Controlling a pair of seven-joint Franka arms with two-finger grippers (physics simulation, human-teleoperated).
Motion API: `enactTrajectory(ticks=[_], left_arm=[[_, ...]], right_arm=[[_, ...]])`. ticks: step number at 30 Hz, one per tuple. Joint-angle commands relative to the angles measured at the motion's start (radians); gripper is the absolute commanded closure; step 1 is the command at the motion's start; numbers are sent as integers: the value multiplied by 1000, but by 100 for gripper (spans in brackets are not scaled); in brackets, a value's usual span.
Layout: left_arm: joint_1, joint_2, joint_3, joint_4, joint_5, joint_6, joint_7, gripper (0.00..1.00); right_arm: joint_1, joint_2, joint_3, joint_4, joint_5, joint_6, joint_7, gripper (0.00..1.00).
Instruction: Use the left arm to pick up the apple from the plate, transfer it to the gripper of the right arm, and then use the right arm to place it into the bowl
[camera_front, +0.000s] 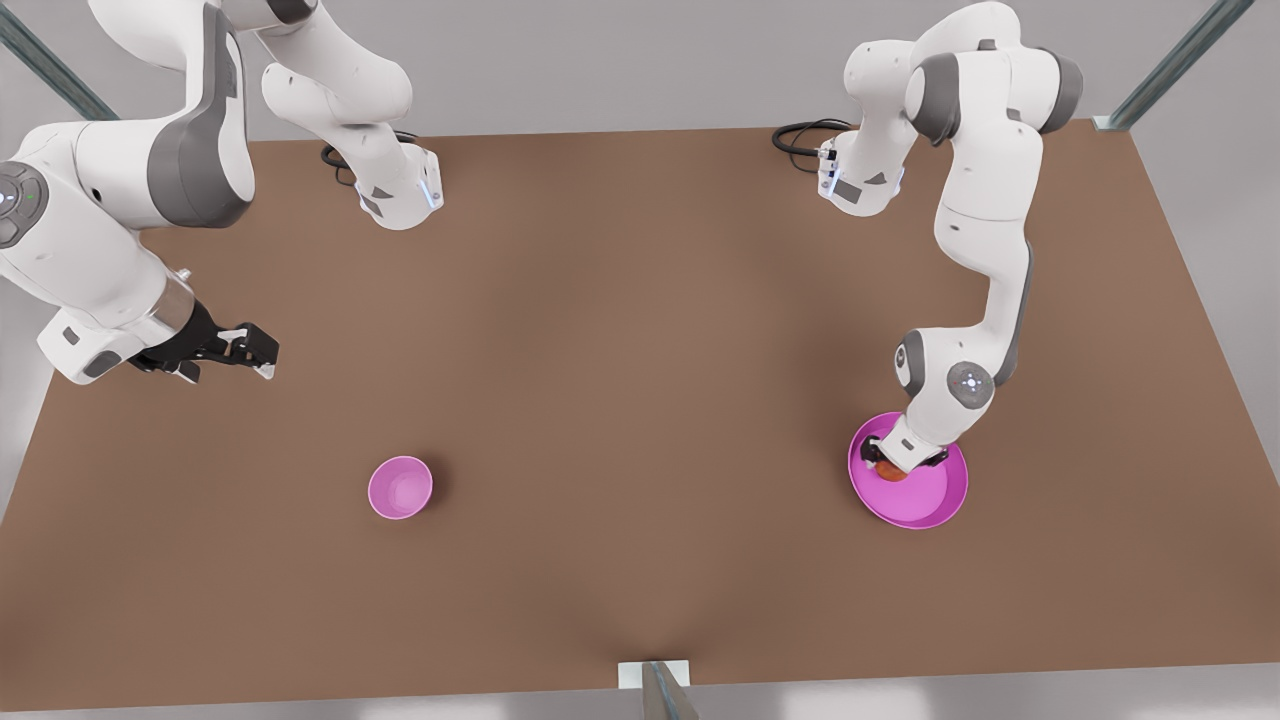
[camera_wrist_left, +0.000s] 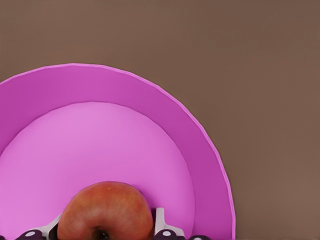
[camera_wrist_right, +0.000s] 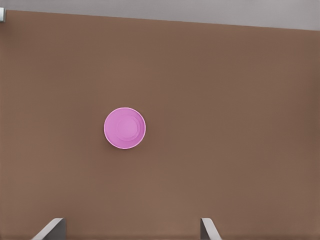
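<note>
Glossy round apple (camera_wrist_left: 105, 212) sits between left jaws on smooth plate (camera_front: 925, 500); right jaws wide.

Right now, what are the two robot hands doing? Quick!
Left gripper: down on the plate, fingers on both sides of the apple; grip cannot be told.
Right gripper: open, holding nothing, waiting.

Front cam sits high, looks steeply down on the whole table (camera_front: 640, 400) w/ both arms. Left wrist cam hangs close over the plate (camera_wrist_left: 200, 130), facing down, apple (camera_wrist_left: 105, 210) at frame edge. Right wrist cam is farther up, looking down on the bowl (camera_wrist_right: 124, 128). Front shares plate (camera_front: 925, 495) w/ left wrist, bowl (camera_front: 400, 487) w/ right.
</note>
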Motion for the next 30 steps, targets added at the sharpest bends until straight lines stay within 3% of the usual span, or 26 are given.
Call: enactTrajectory(ticks=[1,11,17,19,21,25,28,30], left_arm=[[0,-3,0,0,1,7,0,22],[-14,-106,-18,2,2,-21,2,23],[0,-140,-281,100,-140,-8,40,24],[24,-124,-379,117,-381,-8,374,24],[26,-104,-451,118,-748,-13,827,28],[26,-43,-569,149,-1110,-58,1364,28],[26,-12,-601,166,-1216,-127,1588,27],[26,61,-635,210,-1274,-171,1788,26]], right_arm=[[0,-1,-1,0,1,-1,3,0],[-1,-1,-1,0,2,-2,3,0],[-3,-1,-4,-3,4,-2,3,0],[-3,-1,-4,-4,4,-2,3,0],[2,-1,-3,-3,39,-4,10,0],[2,45,2,-3,327,-10,3,0],[-8,97,-6,-3,513,-8,16,0],[-47,186,-7,-1,793,-5,7,0]])
